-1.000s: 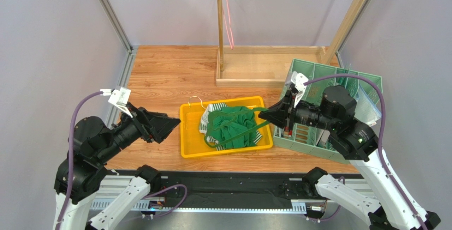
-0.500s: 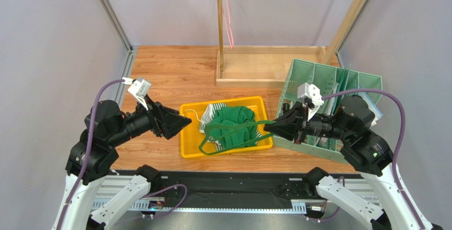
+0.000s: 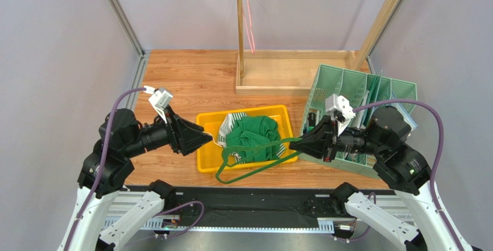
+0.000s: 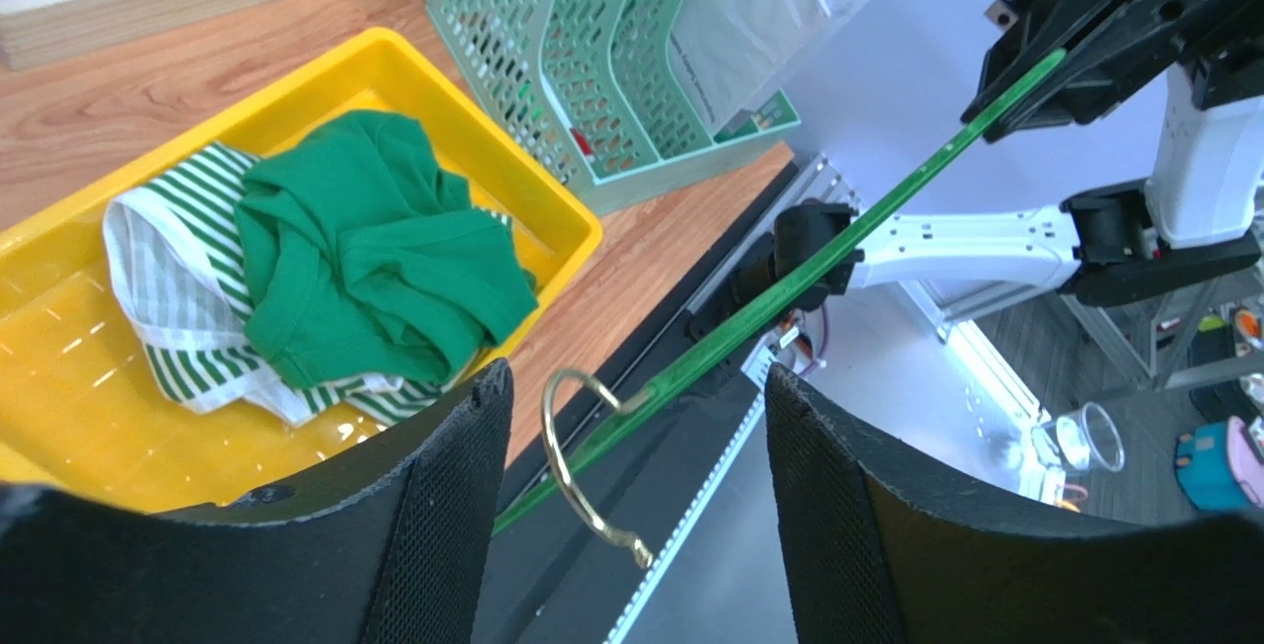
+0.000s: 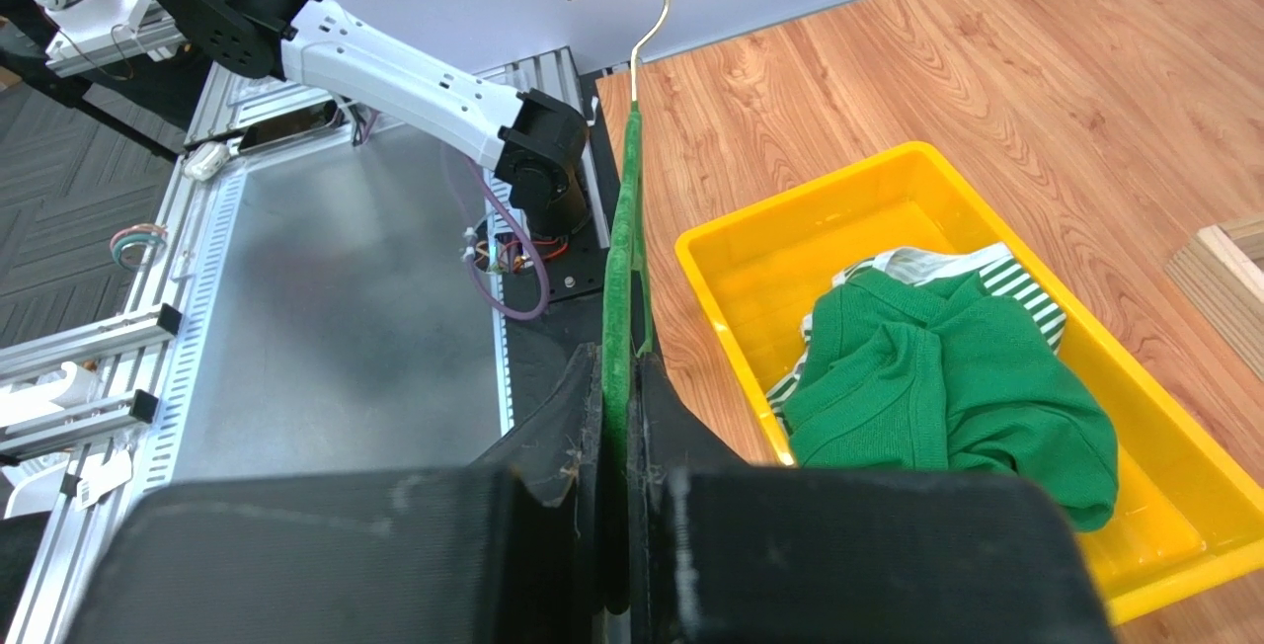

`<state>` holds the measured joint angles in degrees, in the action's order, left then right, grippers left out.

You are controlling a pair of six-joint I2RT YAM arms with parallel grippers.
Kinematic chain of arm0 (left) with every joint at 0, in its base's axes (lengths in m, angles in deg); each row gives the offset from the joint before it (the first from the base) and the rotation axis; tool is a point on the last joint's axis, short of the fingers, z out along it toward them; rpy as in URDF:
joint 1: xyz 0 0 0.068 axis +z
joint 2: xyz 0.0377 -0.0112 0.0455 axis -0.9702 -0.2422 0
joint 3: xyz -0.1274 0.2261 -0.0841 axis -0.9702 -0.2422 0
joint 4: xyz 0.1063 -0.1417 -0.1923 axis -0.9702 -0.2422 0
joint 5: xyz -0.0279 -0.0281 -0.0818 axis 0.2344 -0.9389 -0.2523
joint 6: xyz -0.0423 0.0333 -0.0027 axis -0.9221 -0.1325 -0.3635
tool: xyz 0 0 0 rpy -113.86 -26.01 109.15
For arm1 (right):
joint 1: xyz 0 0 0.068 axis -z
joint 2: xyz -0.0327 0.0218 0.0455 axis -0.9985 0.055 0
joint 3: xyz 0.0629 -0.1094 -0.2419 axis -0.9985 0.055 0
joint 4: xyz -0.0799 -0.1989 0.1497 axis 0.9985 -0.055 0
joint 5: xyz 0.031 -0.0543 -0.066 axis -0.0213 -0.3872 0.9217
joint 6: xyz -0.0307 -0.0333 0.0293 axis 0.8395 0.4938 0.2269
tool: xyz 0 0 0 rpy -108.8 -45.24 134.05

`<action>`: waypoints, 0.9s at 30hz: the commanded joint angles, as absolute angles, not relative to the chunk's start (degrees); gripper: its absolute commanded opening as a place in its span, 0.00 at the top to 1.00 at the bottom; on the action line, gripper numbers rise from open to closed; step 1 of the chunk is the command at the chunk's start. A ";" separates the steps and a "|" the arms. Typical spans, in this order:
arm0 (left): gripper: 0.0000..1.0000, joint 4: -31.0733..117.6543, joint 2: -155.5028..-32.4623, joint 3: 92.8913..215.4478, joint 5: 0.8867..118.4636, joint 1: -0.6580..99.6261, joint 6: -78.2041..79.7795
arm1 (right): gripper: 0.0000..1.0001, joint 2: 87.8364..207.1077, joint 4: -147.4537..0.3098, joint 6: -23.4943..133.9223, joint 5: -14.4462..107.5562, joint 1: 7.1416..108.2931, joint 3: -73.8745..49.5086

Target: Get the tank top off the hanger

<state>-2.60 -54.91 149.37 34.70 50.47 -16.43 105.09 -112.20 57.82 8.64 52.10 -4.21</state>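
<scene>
The right claw [image 5: 623,375] is pressed tight on one end of the green hanger [image 5: 626,229], pinching the thin bar between its fingers. From there the hanger reaches leftward, high above the near part of the tabletop. It hangs partly over the near rim of the yellow tray [image 3: 203,164] and partly over the tabletop in front of it. Its brass hook [image 5: 635,74] points at the left claw [image 4: 635,385]. That claw's fingers [image 4: 430,526] stand spread wide with the hook in the gap between them, touching neither as far as I can see.

The tank top [image 3: 253,134], green with a green-and-white striped part, lies crumpled in the tray, off the hanger. One bar of the hanger crosses above it. The tray sits midway along the near edge.

Just right of the tray, by the right edge, stands a pale green slotted rack [image 3: 370,86] with papers in it, and the right arm reaches over its near part. At the far edge stands a wooden frame [image 3: 278,80], with a thin pink loop [image 3: 249,20] hanging beside its post.
</scene>
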 commanded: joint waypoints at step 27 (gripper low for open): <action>0.96 5.76 -42.31 139.66 18.28 50.50 -11.98 | 1.00 96.28 -103.66 45.52 -4.33 52.04 1.31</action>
<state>-0.13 -44.62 140.72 23.58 50.47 -13.78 98.84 -110.01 51.94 1.27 52.10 -0.56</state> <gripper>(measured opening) 0.107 0.024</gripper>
